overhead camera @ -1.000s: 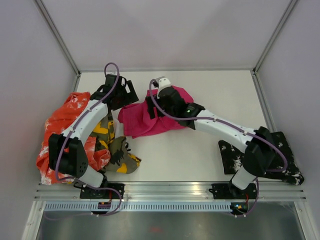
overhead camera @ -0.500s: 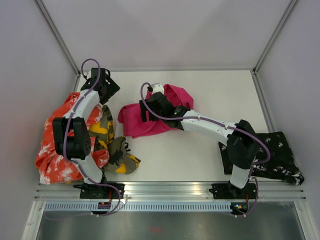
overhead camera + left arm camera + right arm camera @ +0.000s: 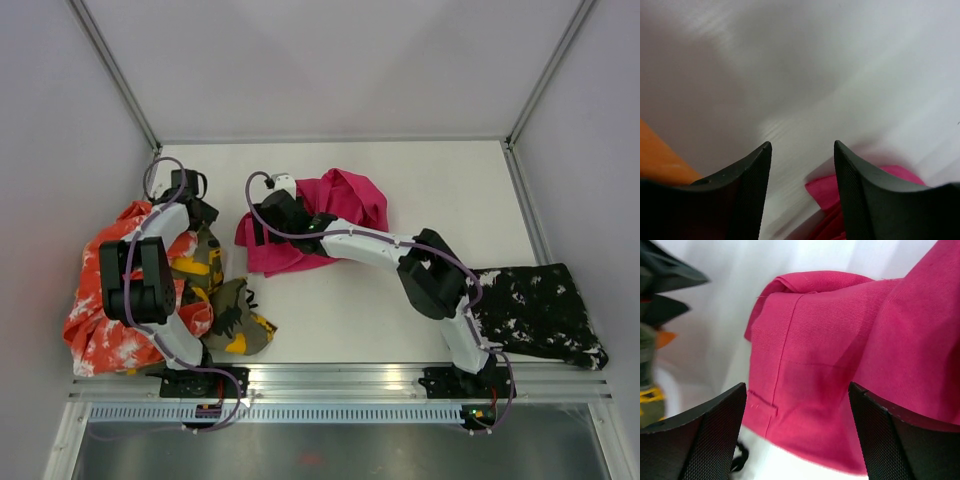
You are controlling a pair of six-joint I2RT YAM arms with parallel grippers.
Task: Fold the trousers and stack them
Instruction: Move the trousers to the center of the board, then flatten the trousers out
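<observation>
Magenta trousers [image 3: 335,210]: twill weave, stitched seams, crumpled at upper centre of the matte white table [image 3: 400,300]. Right gripper [image 3: 797,390]: jaws wide over the trousers' left edge, gripping nothing. Left gripper [image 3: 802,145]: ribbed pads [image 3: 755,185], jaws apart, empty, upper left by the orange-white mottled trousers [image 3: 110,300].

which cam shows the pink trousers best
Top external: the whole crumpled pink trousers show, partly under the right arm. Right wrist gives only a close patch of cloth; left wrist just a corner.
</observation>
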